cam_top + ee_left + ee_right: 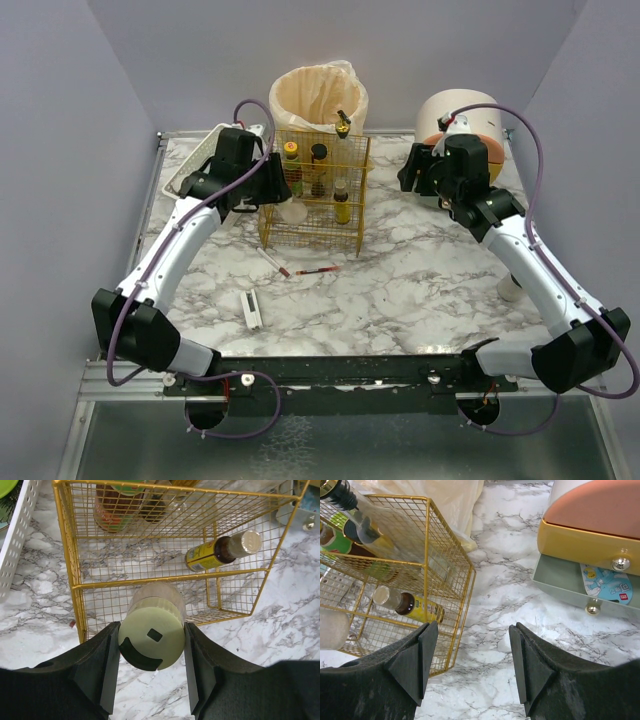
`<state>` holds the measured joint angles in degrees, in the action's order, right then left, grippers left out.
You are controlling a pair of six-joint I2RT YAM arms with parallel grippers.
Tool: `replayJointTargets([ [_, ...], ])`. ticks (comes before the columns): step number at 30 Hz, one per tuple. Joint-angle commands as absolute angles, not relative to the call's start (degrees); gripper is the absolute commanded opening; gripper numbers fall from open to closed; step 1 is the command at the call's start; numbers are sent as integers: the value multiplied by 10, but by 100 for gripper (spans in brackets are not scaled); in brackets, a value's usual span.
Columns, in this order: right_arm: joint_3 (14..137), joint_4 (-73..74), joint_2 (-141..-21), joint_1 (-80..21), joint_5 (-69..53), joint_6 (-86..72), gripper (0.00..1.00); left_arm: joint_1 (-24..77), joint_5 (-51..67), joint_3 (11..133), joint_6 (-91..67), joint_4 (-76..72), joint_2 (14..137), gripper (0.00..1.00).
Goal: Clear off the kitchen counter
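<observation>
Kitchen counter (pixel 420 290), jar (pixel 152 635) in fingers (pixel 100 670), beside rack (pixel 75 580)

White grey-veined marble kitchen counter (pixel 420 290), metal-edged.

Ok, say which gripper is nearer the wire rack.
Left. The left gripper, clamping a jar, is at the rack's left side; the right gripper hovers off to its right.

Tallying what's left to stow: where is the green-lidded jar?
In the left wrist view, the green-lidded jar sits clamped in the left gripper, right beside the gold wire rack.
</observation>
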<state>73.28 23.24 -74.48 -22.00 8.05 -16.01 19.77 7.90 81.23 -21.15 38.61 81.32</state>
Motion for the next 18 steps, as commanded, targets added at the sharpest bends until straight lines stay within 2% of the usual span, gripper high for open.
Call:
replayJointTargets([
  [1,725,237,-731,-216,71,-160,66,204,45,804,-188,361,831,0],
  [18,716,257,-727,-216,106,-143,66,216,-28,780,-147,346,887,0],
])
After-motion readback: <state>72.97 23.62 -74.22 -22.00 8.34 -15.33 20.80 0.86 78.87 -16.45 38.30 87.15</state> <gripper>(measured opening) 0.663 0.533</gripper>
